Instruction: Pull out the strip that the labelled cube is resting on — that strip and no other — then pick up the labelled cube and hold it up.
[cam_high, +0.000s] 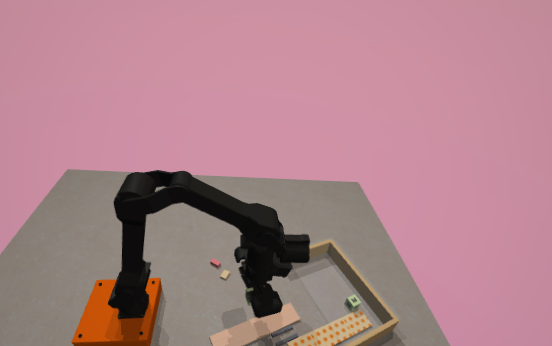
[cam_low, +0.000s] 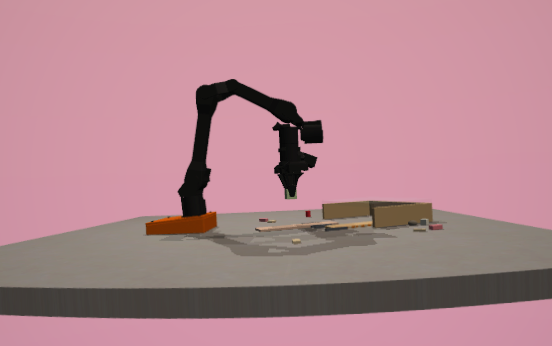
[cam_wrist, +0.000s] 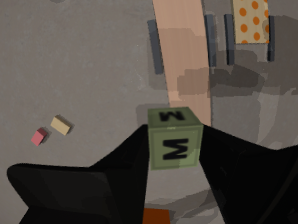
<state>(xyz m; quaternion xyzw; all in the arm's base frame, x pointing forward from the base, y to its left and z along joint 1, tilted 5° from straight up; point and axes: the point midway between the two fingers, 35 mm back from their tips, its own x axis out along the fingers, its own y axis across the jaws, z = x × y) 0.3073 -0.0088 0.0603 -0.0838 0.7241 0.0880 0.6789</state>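
Note:
My gripper (cam_high: 257, 296) (cam_low: 291, 192) (cam_wrist: 169, 128) is shut on the green cube (cam_high: 249, 296) (cam_low: 291, 196) (cam_wrist: 175, 159) marked M, holding it well above the table. A plain light wooden strip (cam_high: 242, 334) (cam_low: 285, 227) (cam_wrist: 182, 45) lies on the table below; in the wrist view the cube overlaps its near end without touching it. An orange-spotted strip (cam_high: 330, 331) (cam_low: 357, 225) (cam_wrist: 252, 21) lies beside it, reaching into the wooden enclosure. A second green cube (cam_high: 353, 302) with a dark mark sits near that strip's far end; its exact support is unclear.
The wooden enclosure wall (cam_high: 360, 282) (cam_low: 402, 215) stands to the right. Dark guide rails (cam_wrist: 156, 47) flank the strips. A small red block (cam_high: 215, 262) (cam_wrist: 39, 136) and a tan block (cam_high: 225, 275) (cam_wrist: 61, 125) lie near the arm. The orange base (cam_high: 112, 305) (cam_low: 182, 226) is at left.

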